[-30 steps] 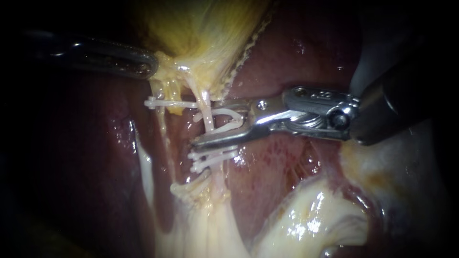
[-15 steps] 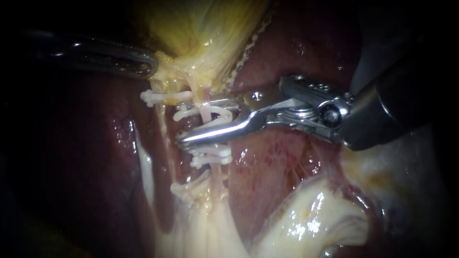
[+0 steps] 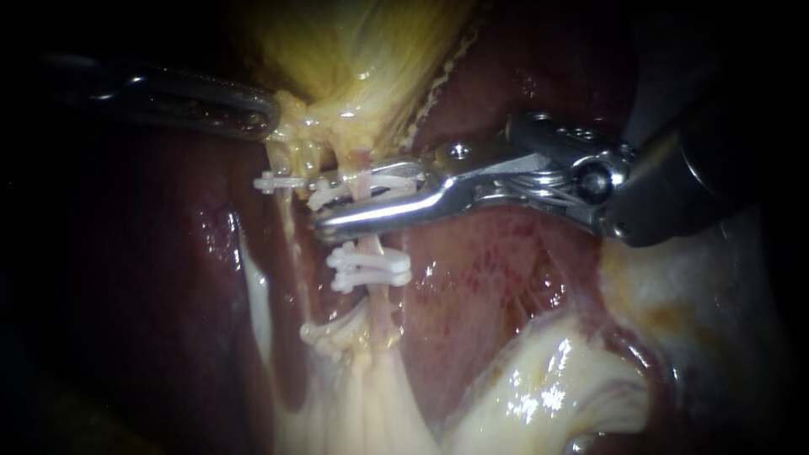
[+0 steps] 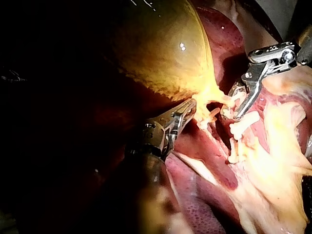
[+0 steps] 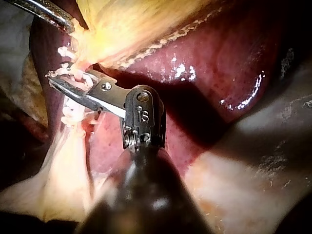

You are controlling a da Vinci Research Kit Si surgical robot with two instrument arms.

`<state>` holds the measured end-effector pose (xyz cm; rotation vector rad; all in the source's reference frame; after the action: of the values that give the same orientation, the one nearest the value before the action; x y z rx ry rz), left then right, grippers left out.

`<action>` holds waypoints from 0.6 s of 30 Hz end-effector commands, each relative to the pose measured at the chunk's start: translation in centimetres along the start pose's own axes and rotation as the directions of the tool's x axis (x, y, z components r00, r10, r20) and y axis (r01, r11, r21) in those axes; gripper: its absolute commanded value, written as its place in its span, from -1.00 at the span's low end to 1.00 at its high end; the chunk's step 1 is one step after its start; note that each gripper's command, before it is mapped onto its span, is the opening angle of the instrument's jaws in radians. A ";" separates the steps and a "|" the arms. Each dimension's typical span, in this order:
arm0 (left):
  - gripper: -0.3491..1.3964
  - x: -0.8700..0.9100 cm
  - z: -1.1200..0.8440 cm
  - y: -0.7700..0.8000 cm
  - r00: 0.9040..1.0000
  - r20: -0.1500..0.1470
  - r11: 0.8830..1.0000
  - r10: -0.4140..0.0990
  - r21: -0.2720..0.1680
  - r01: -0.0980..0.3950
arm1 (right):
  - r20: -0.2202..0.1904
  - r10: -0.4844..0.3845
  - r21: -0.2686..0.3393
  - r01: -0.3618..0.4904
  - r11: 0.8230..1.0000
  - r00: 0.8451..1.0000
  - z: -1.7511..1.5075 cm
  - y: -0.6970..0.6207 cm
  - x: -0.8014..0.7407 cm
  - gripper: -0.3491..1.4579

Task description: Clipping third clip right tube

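I find no label, brand or sign to read anywhere; only small stamped marks sit on my right instrument (image 5: 70,83) near its hinge.

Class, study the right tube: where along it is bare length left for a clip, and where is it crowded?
Bare: the right tube below the paired clips, down to the pale tissue; also a short gap between those clips and the right instrument. Crowded: where its jaws hold a clip around the tube, just under the gallbladder.
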<state>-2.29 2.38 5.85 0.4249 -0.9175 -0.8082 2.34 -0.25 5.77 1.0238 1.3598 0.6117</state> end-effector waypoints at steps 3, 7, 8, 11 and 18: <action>-1.00 0.00 0.01 0.00 1.000 0.000 1.000 0.000 -0.001 0.000 | 0.001 0.041 0.000 -0.041 0.999 0.999 -0.02 0.00 -0.01 -0.99; -1.00 0.00 0.01 0.00 1.000 0.000 1.000 0.000 -0.001 0.000 | 0.009 0.046 -0.015 -0.046 0.999 0.999 -0.05 0.01 -0.03 -1.00; -1.00 0.00 0.01 0.00 1.000 0.000 1.000 0.000 -0.001 0.000 | 0.017 0.046 -0.024 -0.046 0.999 0.999 -0.06 0.01 -0.04 -1.00; -1.00 0.00 0.01 0.00 1.000 0.000 1.000 0.000 -0.001 0.000 | 0.042 0.048 -0.040 -0.046 0.998 0.998 -0.08 0.01 -0.04 -1.00; -1.00 0.00 0.01 0.00 1.000 0.000 1.000 -0.001 -0.001 0.001 | 0.042 0.048 -0.040 -0.046 0.998 0.998 -0.08 0.00 -0.04 -1.00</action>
<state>-2.29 2.38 5.85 0.4245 -0.9167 -0.8092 2.26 -0.26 5.80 1.0344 1.2849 0.6455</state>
